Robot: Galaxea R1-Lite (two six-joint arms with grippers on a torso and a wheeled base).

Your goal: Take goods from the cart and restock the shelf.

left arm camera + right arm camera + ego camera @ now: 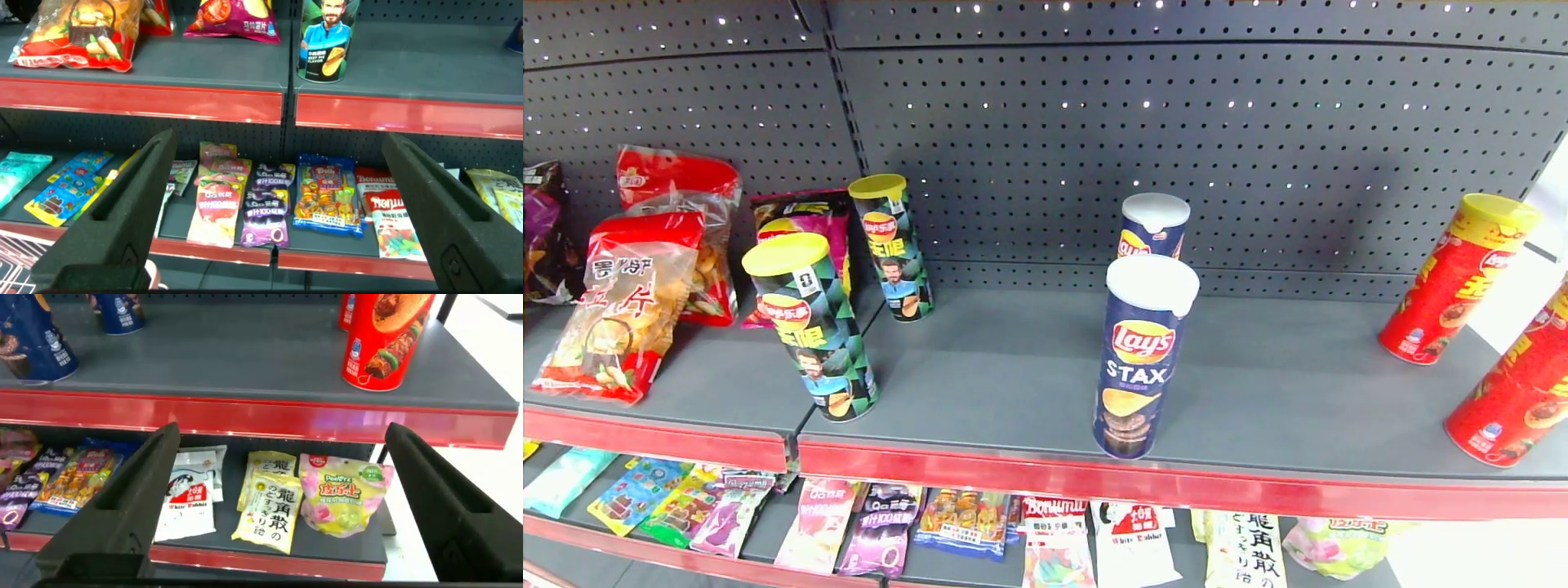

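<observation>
The front blue chip can (1139, 359) stands upright with its white lid on, near the red front lip of the grey upper shelf (1013, 367). Directly behind it, close to the pegboard back wall (1176, 122), stands a second blue can (1153, 224), apart from it. Well to the left of the front blue chip can, a green-and-black can (813, 335) with a yellow lid stands at the lip, and a matching can (892, 245) stands farther back. Beyond those lean a purple snack bag (800, 216) and a red snack bag (621, 310). Well to the right of the front blue chip can stand a red can (1458, 278) and a nearer red can (1515, 392), both yellow-lidded. Below it, the lower shelf (686, 559) carries a row of small sweet packets (964, 523) lying flat. The left gripper (278, 139) hangs level with that lower shelf, below and left of the front blue chip can, its fingers (122, 220) spread wide with nothing between them. The right gripper (282, 429) sits below and right of that can, its fingers (458, 514) likewise wide apart and empty.
</observation>
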